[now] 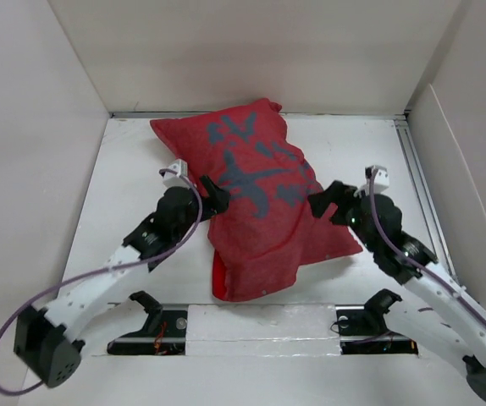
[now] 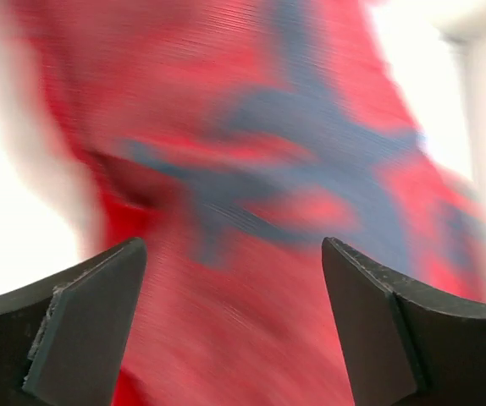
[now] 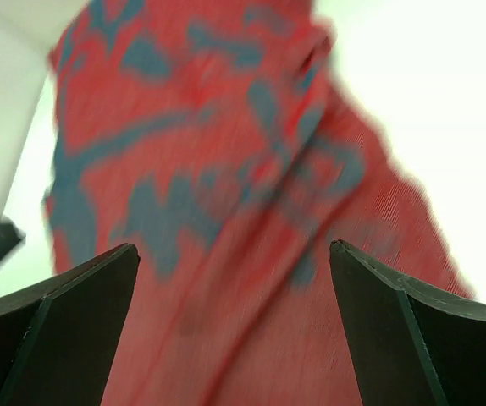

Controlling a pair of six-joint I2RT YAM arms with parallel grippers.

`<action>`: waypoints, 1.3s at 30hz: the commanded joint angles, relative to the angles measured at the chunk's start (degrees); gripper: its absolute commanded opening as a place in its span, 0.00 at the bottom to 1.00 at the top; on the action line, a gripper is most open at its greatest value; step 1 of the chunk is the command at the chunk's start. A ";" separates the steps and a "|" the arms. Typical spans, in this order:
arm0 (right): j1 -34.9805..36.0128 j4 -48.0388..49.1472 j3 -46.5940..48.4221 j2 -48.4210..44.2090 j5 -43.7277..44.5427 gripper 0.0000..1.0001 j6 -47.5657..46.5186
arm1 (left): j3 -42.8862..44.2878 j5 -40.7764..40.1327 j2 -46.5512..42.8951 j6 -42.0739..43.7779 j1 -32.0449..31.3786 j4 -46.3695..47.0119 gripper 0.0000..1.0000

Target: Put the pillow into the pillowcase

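Note:
The red pillowcase (image 1: 256,199) lies plump in the middle of the table, its dull red face with grey-blue marks up. The white pillow is hidden; no white cushion shows anywhere. My left gripper (image 1: 219,194) is open at the case's left edge, and the red fabric (image 2: 243,194) fills its view between the spread fingers (image 2: 91,313). My right gripper (image 1: 321,201) is open at the case's right edge, with the fabric (image 3: 226,211) between its fingers (image 3: 378,321). Neither holds anything.
White walls close in the table (image 1: 124,169) at the back and both sides. A metal rail (image 1: 416,169) runs along the right side. The case's near end (image 1: 243,283) reaches close to the arm bases.

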 commanded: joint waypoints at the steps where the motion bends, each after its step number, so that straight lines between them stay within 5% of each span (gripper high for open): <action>1: 6.98 -10.60 -4.71 -5.23 5.49 1.00 7.16 | -6.78 8.89 -6.95 -3.78 -3.51 7.05 0.83; 4: 9.01 -4.34 -9.63 -0.89 0.60 1.00 9.37 | -11.45 19.18 1.67 -6.07 -4.04 23.56 0.84; 10: 9.01 20.61 -11.86 21.00 -9.26 1.00 5.34 | -8.22 20.01 23.96 -7.21 -4.57 32.14 0.72; 17: 11.47 29.99 6.67 44.31 -21.12 1.00 -0.11 | 0.49 -8.86 18.80 -11.70 -1.15 7.57 0.72; 22: 10.60 30.61 14.61 47.84 -19.91 1.00 -5.30 | 8.65 -12.52 16.67 -6.70 8.25 4.37 0.73; 28: 5.77 18.32 4.78 31.08 -4.55 1.00 -3.12 | 13.77 -12.97 18.70 -4.23 10.20 -0.46 0.73; 35: 3.74 7.96 -15.61 0.77 -4.25 1.00 5.23 | 9.11 -10.50 14.23 -2.73 10.20 -1.35 0.74; 36: 3.74 3.41 -18.24 -8.93 -2.69 1.00 8.98 | 9.11 -9.98 13.70 -1.95 10.20 -1.35 0.74; 39: 4.27 -4.00 -19.05 -14.01 -0.31 1.00 10.94 | 7.88 -9.37 12.91 -1.33 10.20 -1.88 0.74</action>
